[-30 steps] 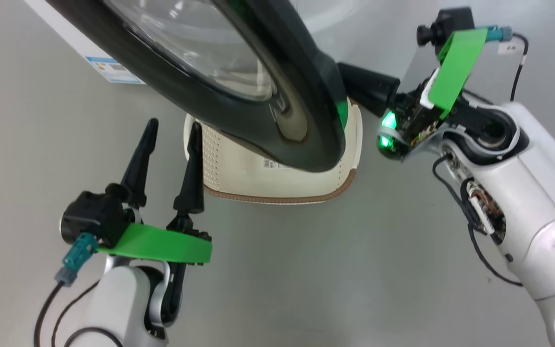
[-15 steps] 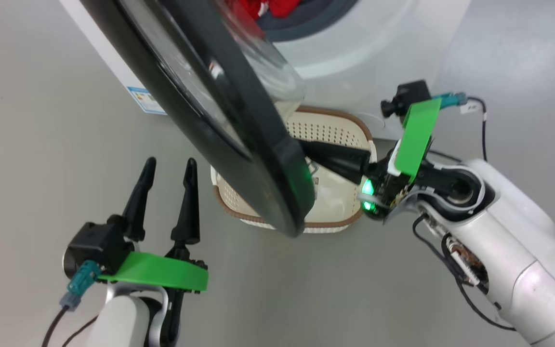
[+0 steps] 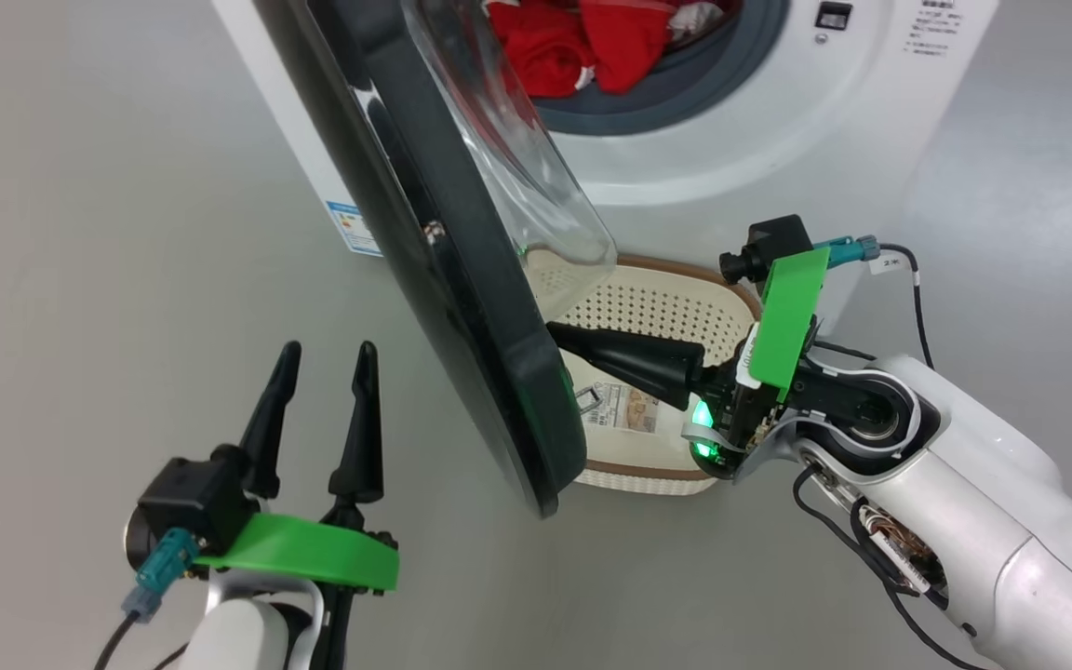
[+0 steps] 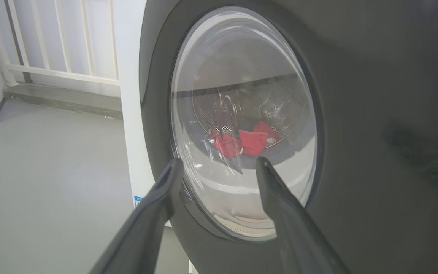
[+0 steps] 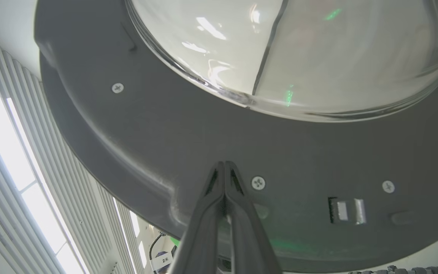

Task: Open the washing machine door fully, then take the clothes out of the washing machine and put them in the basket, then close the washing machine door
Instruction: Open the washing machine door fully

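Observation:
The washing machine [image 3: 778,140] stands at the top with red clothes [image 3: 592,42] lying in its drum mouth. The washing machine door [image 3: 471,307] stands swung out, nearly edge-on, its glass bowl [image 3: 536,177] facing the machine. My right gripper [image 3: 562,337] is shut, its tips against the door's inner face [image 5: 165,144], just below the bowl [image 5: 299,45]; the right gripper [image 5: 224,164] holds nothing. The cream basket [image 3: 666,312] sits on the floor under that arm, partly hidden by the door. My left gripper [image 3: 327,354] is open, left of the door. Between the left gripper [image 4: 219,163] fingers I see the clothes [image 4: 247,141] through the door [image 4: 356,114] glass.
Grey floor [image 3: 108,233] spreads to the left and in front. A blue label [image 3: 350,228] marks the machine's lower corner. A white railing [image 4: 51,38] runs along the wall behind the machine. Cables [image 3: 913,307] hang off my right wrist.
The head camera has shifted, bringing the drum mouth and clothes into sight. The door has swung wider, now almost edge-on, with my shut right gripper still against its inner face. The left gripper has stayed open.

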